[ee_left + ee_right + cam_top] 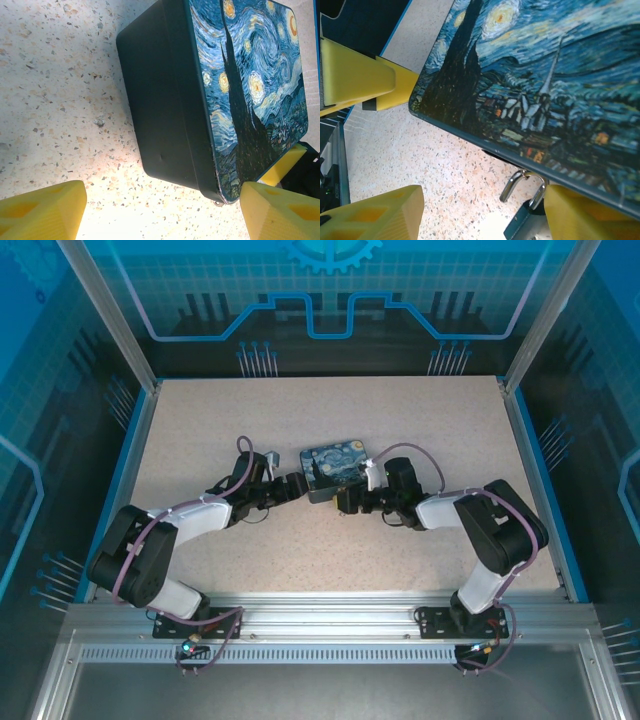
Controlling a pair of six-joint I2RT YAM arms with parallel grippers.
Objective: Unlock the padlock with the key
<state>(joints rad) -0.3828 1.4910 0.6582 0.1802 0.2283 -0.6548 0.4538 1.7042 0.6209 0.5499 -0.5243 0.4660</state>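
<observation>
The padlock (524,220) has a dark teal body and a silver shackle (520,182). The shackle hooks under the front edge of the swirl-painted tin (545,75); its left leg ends free, out of the body. My right gripper (482,200) is open, low over the table. The padlock lies just inside its right finger (590,215), and the left finger (375,215) stands far off. My left gripper (162,195) is open too, straddling the tin's near corner (220,192) without touching it. From above, both grippers (298,485) (345,502) meet at the tin (335,465). The key is out of view.
The tin sits mid-table on the speckled top (400,410). The left gripper's yellow fingers (355,75) show close beside the tin's corner in the right wrist view. Blue walls and aluminium posts (110,320) fence the table.
</observation>
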